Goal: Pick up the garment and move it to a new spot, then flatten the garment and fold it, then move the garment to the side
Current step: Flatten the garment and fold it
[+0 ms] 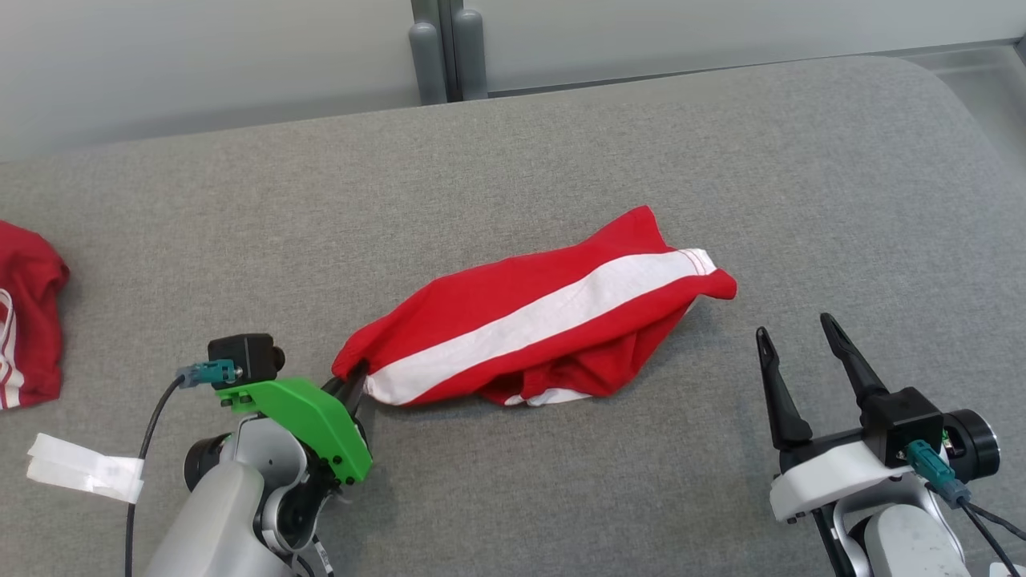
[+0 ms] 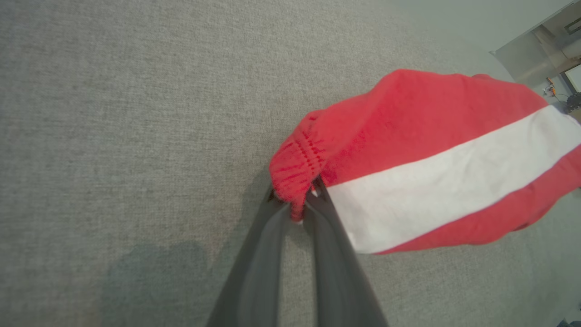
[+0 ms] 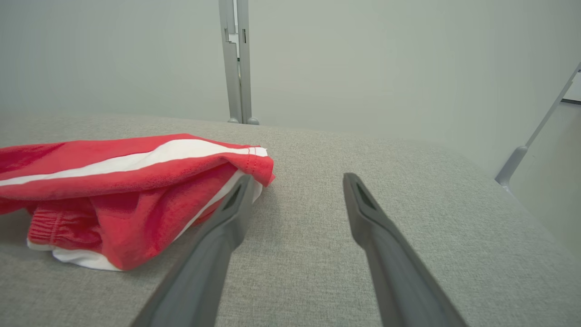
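**Worktop.** One grey, fabric-covered worktop [image 1: 513,144] spans the head view. A pale wall with two grey posts side by side stands behind it at 12 o'clock.

**Garment.** The task garment [image 1: 545,320] is red with one broad white stripe. It lies bunched on the worktop near the centre, its long axis running from 8 o'clock to 2 o'clock. The 8 o'clock end is drawn to a narrow point. A fold of red and white cloth is tucked under its 6 o'clock edge.

**Second garment.** One further red garment [image 1: 28,320] with thin white lines lies at the 9 o'clock edge, well apart from the first and partly cut off by the frame.

**Left arm.** The pale forearm rises from the bottom edge at 7 o'clock and carries a green bracket. The left end effector [image 1: 353,383] points toward 1 o'clock. It is clenched on the garment's 8 o'clock corner, and the left wrist view shows the ribbed hem pinched between the two dark fingers.

**Right arm.** The right end effector [image 1: 793,326] sits at 4 o'clock with its fingers pointing to about 11 o'clock. It is released, the fingers spread wide with only worktop between them. It is near the garment's 2 o'clock end but apart from it.

**Tape.** One strip of white tape [image 1: 84,469] lies on the worktop at 8 o'clock, beside the left arm's cable.

**Count.** Two garments, two end effectors, one tape strip.
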{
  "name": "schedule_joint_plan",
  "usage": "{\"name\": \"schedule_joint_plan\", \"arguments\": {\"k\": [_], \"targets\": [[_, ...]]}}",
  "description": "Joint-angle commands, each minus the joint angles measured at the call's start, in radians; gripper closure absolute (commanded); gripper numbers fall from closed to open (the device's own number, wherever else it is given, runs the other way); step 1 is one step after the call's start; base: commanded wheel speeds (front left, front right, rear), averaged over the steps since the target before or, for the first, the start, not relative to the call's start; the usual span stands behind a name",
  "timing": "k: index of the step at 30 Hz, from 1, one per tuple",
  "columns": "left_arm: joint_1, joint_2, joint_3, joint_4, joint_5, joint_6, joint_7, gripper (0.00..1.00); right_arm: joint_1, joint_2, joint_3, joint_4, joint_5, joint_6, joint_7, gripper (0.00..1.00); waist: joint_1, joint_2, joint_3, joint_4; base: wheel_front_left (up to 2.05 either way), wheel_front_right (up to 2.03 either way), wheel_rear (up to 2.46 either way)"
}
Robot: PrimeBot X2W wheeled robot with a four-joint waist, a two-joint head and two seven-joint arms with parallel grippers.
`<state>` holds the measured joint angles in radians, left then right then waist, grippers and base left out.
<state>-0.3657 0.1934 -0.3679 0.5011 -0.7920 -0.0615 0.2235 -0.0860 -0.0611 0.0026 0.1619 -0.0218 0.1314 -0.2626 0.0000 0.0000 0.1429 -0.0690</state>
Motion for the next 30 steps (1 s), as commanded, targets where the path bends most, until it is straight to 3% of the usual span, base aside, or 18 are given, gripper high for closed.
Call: {"name": "schedule_joint_plan", "arguments": {"k": [1,2,3,4,5,9,19,30], "targets": [[-0.022,-0.008,0.004,0.027,0.010,-0.002,-0.021,0.90,0.008,-0.005,0.003,0.002,-0.010,-0.001,-0.003,0.00,0.0000,0.0000,-0.006,-0.004,0.00,0.00,0.00],[-0.026,-0.013,0.005,0.042,0.007,-0.006,-0.028,0.71,0.012,-0.005,0.005,0.004,-0.010,-0.001,-0.003,0.00,0.0000,0.0000,-0.008,-0.006,0.00,0.00,0.00],[-0.031,-0.017,0.004,0.052,0.006,-0.008,-0.035,0.60,0.016,-0.005,0.006,0.004,-0.009,-0.001,-0.003,0.00,0.0000,0.0000,-0.010,-0.008,0.00,0.00,0.00],[-0.034,-0.021,0.004,0.063,0.003,-0.012,-0.042,0.42,0.019,-0.005,0.006,0.005,-0.009,-0.001,-0.003,0.00,0.0000,0.0000,-0.012,-0.011,0.00,0.00,0.00],[-0.035,-0.026,0.003,0.073,-0.002,-0.012,-0.044,0.00,0.021,-0.004,0.006,0.004,-0.008,-0.001,-0.003,0.00,0.0000,0.0000,-0.014,-0.013,0.00,0.00,0.00],[-0.016,-0.021,0.006,0.092,-0.011,-0.018,-0.054,0.00,0.034,-0.003,0.006,0.006,-0.007,-0.001,-0.003,0.00,0.0000,0.0000,-0.029,-0.026,0.00,0.00,0.00],[0.102,0.054,0.039,-0.031,0.031,0.032,-0.168,0.00,0.065,-0.001,-0.008,-0.024,-0.015,-0.001,-0.003,0.00,0.0000,0.0000,-0.079,-0.050,0.00,0.00,0.00],[0.340,0.106,0.038,-0.338,0.138,0.115,-0.348,0.00,0.110,-0.024,-0.039,-0.078,-0.025,-0.001,-0.003,0.00,0.0000,0.0000,-0.139,-0.031,0.00,0.00,0.00]]}}
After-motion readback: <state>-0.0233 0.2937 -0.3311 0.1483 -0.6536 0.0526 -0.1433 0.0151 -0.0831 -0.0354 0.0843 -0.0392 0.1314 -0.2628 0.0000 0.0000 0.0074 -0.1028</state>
